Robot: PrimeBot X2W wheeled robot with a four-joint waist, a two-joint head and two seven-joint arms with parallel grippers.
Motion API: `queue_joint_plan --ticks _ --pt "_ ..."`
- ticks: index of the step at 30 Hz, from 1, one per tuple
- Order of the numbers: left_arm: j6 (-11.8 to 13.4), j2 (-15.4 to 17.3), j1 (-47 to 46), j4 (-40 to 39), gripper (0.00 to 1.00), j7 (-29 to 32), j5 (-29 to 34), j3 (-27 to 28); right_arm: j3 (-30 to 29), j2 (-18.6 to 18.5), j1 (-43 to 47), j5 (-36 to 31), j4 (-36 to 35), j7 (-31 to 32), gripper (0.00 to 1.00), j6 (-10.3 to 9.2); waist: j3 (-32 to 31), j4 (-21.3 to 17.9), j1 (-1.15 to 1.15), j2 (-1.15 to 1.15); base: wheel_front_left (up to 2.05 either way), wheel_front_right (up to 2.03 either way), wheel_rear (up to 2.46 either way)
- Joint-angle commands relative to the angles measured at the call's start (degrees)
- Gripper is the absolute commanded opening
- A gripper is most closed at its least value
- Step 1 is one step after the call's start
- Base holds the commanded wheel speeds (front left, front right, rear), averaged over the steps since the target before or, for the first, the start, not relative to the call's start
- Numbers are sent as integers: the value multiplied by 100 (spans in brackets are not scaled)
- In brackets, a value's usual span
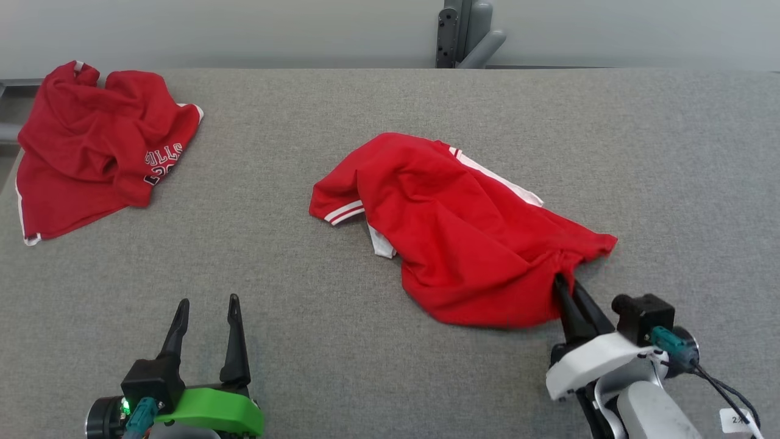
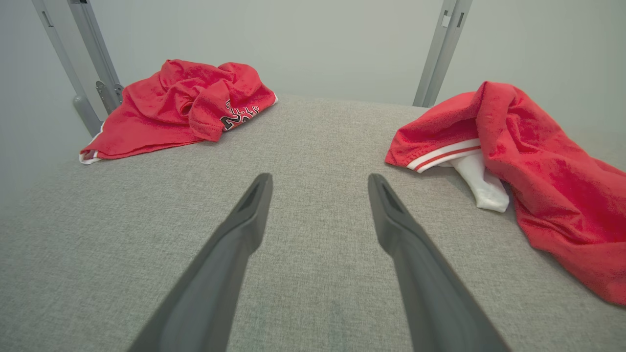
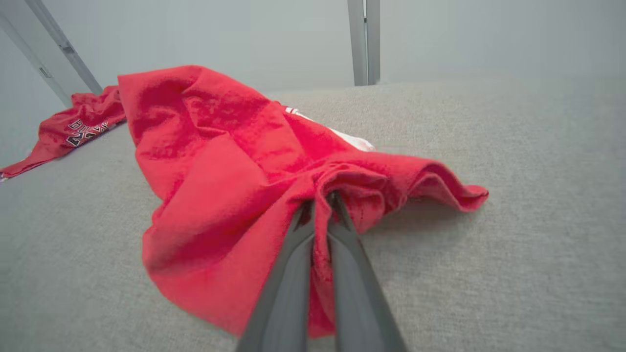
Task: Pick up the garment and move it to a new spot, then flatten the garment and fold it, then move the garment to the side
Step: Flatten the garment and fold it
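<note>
Tabletop [image 1: 365,378]: grey woven cover, wide; pale wall and metal posts [image 1: 463,33] past the far edge.
Garment [image 1: 451,231]: red with white trim, crumpled in a heap near the middle of the tabletop; resting on the surface, not lifted.
Right tool [image 1: 563,285]: closed on a bunched fold at the garment's near-right edge; cloth seen wedged between both fingers in the right wrist view.
Left tool [image 1: 206,303]: open, empty, over bare tabletop, well apart from the garment.
Other shirt [image 1: 91,152]: red, lettered, crumpled at the far-left corner, right at the edge.
Risk, grip: pinch sits close to the hem; could slip out on the lift once the weight of the heap pulls on it.
Risk, layers: probably several layers in the pinch; would come up as a bundle and land just as crumpled, making flattening harder.
Risk, drag: single-point pull across the rough cover likely to drag instead of lift; friction could roll the cloth tighter.
Risk, mix-up: a new spot too far left could overlap the other shirt; same colour, awkward to separate.
Risk, one arm: flattening needs a second hold; striped cuff [image 1: 344,211] on the left side looks the nearest candidate for the left tool.
</note>
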Motion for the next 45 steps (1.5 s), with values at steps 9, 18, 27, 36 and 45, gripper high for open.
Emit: queue_joint_plan --ticks 9,18,27,36,45 --pt "33 5 -97 -19 100 1 -74 -64 -329 -21 -652 -445 -1095 -1 0 -2 7 11 0 14 0 0 0" --pt "41 5 -54 -7 100 1 -115 -92 -1156 -26 -875 -698 -1499 -1 0 -2 -2 70 0 14 0 0 0" --pt "0 5 -29 -26 100 1 -85 -87 -2118 -21 33 -728 -1230 0 0 -2 39 -23 0 14 0 0 0" --pt "-48 5 -111 51 100 1 -32 -132 -2332 -22 208 -901 -405 2 33 -2 73 -236 0 14 0 0 0" --pt "-178 5 -300 322 100 2 48 -335 -2492 -22 82 -971 -450 1 100 -2 66 -502 0 14 0 0 0"
